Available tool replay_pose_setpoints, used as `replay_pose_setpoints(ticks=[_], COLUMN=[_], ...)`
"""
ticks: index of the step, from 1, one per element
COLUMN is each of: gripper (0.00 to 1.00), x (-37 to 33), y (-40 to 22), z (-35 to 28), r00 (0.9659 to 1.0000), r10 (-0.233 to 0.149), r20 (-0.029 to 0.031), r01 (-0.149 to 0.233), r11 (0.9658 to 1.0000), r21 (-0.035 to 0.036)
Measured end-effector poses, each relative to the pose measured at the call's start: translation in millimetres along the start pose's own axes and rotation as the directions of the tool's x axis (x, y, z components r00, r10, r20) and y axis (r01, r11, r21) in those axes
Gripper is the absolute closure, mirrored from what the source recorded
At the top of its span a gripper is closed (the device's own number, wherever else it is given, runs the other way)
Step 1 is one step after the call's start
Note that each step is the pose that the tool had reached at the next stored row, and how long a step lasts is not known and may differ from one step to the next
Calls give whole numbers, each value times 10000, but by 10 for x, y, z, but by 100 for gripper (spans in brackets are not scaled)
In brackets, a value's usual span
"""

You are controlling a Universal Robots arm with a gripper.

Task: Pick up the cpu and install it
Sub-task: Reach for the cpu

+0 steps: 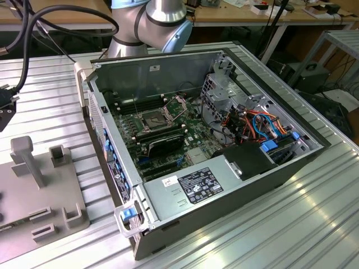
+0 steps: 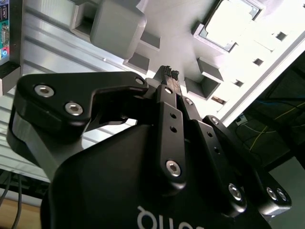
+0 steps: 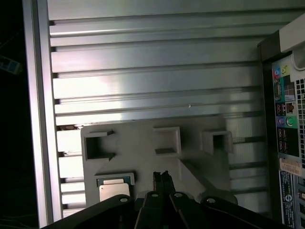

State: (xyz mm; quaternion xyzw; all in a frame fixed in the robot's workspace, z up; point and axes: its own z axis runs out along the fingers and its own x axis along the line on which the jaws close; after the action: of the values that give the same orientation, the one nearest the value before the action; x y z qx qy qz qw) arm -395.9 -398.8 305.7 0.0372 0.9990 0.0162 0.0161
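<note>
- The cpu (image 3: 114, 192) is seen lying flat in a framed pocket of the grey holder plate (image 3: 143, 160), which is set on the ribbed table (image 3: 143, 81) beside the computer case (image 1: 224, 190). The pocket is judged to keep it square for pickup.
- In both wrist views the gripper (image 2: 170, 72) is held over the plate, near the cpu but apart from it, its 2 fingers pressed together on nothing.
- The case is laid open on its side, so the socket (image 1: 152, 119) can be reached from above. Nothing has been installed yet.
</note>
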Motion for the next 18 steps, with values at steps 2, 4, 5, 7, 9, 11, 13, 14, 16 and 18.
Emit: replay_pose_setpoints(ticks=[2, 4, 5, 7, 9, 11, 13, 14, 16, 18], gripper=[89, 89, 89, 89, 89, 89, 89, 89, 89, 89], x=[14, 26, 32, 40, 45, 48, 49, 50, 49, 49], y=[-2, -3, -3, -4, -4, -5, -5, -5, -5, -5], z=[9, 17, 20, 25, 29, 32, 32, 34, 33, 34], r00=[10000, 10000, 10000, 10000, 10000, 10000, 10000, 10000, 10000, 10000], r10=[-1, 0, 0, -1, 0, -1, -1, -1, -1, -2], r20=[0, 0, 0, 0, 0, 0, 0, 2, 2, 3], r01=[1, 0, 0, 1, 0, 1, 1, 1, 1, 2], r11=[10000, 10000, 10000, 10000, 10000, 10000, 10000, 10000, 10000, 10000], r21=[0, 0, 0, 5, 10, 19, 28, 33, 35, 34])
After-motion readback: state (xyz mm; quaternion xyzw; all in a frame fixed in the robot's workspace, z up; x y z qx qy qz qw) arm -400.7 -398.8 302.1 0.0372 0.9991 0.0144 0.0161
